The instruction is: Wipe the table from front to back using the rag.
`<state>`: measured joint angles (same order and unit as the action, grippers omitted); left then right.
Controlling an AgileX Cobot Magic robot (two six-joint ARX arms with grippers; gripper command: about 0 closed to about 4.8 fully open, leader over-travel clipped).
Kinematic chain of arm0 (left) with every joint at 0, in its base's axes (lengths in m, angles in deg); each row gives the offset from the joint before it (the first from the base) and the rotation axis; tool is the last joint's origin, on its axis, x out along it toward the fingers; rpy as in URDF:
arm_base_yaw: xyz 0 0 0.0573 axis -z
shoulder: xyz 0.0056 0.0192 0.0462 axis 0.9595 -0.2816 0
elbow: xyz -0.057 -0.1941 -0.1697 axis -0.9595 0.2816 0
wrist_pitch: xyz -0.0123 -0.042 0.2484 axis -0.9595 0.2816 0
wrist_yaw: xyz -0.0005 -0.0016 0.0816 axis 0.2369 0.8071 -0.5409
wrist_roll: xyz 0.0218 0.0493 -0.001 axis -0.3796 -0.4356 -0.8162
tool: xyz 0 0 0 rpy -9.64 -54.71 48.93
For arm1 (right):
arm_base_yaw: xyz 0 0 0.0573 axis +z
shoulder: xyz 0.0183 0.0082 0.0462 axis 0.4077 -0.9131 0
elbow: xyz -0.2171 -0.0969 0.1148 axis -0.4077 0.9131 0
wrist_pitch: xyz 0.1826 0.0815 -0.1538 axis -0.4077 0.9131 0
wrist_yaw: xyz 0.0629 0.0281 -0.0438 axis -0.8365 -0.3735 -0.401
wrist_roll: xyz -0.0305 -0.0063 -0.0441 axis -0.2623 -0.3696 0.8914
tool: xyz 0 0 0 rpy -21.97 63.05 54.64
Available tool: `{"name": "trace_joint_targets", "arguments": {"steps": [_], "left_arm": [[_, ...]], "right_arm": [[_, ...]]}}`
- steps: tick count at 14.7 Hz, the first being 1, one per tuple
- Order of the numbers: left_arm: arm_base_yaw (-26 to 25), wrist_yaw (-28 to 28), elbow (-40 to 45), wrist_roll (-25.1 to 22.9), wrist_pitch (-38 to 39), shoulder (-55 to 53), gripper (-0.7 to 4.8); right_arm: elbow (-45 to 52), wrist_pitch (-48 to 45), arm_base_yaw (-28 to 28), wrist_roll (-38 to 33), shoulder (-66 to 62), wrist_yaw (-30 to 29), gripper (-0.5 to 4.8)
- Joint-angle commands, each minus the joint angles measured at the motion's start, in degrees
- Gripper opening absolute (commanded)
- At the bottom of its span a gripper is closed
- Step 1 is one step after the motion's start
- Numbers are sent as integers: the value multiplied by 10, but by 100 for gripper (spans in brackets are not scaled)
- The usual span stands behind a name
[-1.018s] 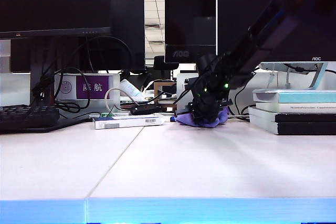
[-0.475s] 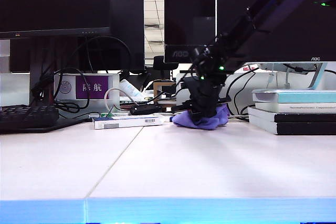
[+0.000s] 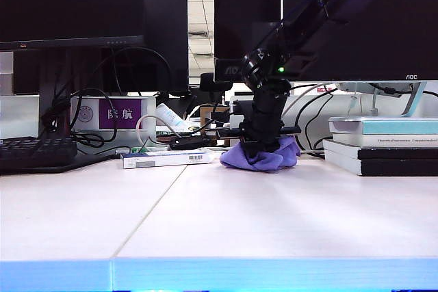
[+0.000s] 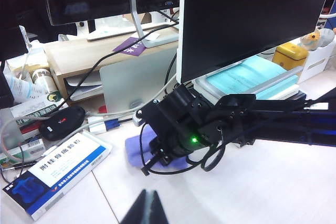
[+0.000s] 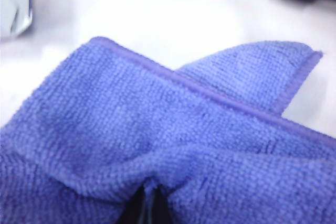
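Note:
The lavender rag (image 3: 260,158) lies bunched at the back of the off-white table (image 3: 226,217), just left of the stacked books. My right gripper (image 3: 262,148) points down into it and is shut on a pinched fold of the rag (image 5: 173,129), its dark fingertips (image 5: 137,209) buried in the cloth. The left wrist view shows the right arm's black wrist over the rag (image 4: 137,148). My left gripper (image 4: 146,203) hangs shut and empty above bare table, nearer the front and apart from the rag.
Stacked books (image 3: 383,145) sit right of the rag. A blue and white box (image 3: 166,158), a keyboard (image 3: 37,152), cables, monitors (image 3: 72,5) and a laptop stand crowd the back edge. A seam (image 3: 147,213) runs across the table toward the light blue front edge.
The right arm has risen and its wrist has tipped to point more steeply downward onto the rag. The rag has spread slightly leftward. The left gripper shows no earlier view.

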<state>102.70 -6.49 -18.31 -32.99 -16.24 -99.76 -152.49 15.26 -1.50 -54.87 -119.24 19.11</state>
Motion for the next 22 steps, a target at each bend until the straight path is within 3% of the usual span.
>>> {"name": "trace_joint_targets", "arguments": {"steps": [1, 5, 9, 14, 22], "left_arm": [[1, 3, -3, 2, -9, 2, -5], [1, 3, -3, 2, -9, 2, -5], [1, 3, -3, 2, -11, 2, -5], [1, 3, -3, 2, -10, 4, -5], [1, 3, -3, 2, -14, 4, -5]], "right_arm": [[11, 96, 3, -2, -9, -10, -6], [12, 52, 7, -2, -13, -3, -6], [12, 108, 15, 10, -18, 6, -6], [12, 44, 17, 11, -20, 5, -6], [12, 146, 18, 7, -19, 7, -6]]}}
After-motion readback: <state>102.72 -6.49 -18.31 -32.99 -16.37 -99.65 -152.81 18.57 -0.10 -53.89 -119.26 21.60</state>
